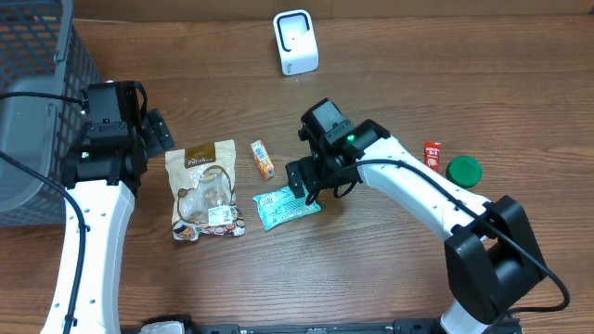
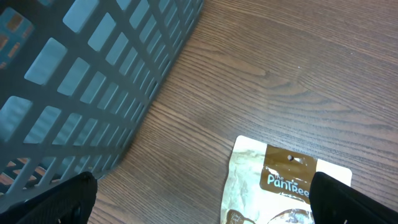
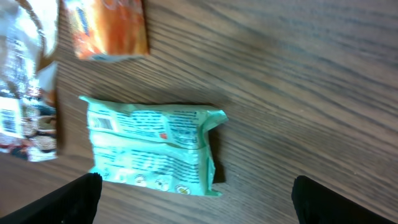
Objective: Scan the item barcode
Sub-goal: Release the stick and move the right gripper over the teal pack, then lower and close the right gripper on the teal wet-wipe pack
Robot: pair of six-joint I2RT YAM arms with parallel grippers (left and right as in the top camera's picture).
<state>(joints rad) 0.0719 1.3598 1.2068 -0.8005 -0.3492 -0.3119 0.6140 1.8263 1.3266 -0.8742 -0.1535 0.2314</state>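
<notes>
Far left, the grey basket (image 1: 37, 93) sits at the table (image 1: 371, 278) edge. The left gripper (image 2: 202, 193) hovers beside it, fingers spread wide and gripping nothing, to the left of the brown pouch (image 1: 206, 186). Next along is the small orange box (image 1: 263, 160). Then the teal packet (image 1: 286, 206) lies flat on the wood, with the right gripper (image 3: 196, 193) directly over it, fingers wide apart, not closed on it. The white scanner (image 1: 295, 42) stands at the far edge, well apart. Far right, a red item (image 1: 432, 155) sits beside a green lid (image 1: 463, 170).

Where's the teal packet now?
Overhead: teal packet lies near centre, right of the brown snack pouch, just below the orange box in frame.
</notes>
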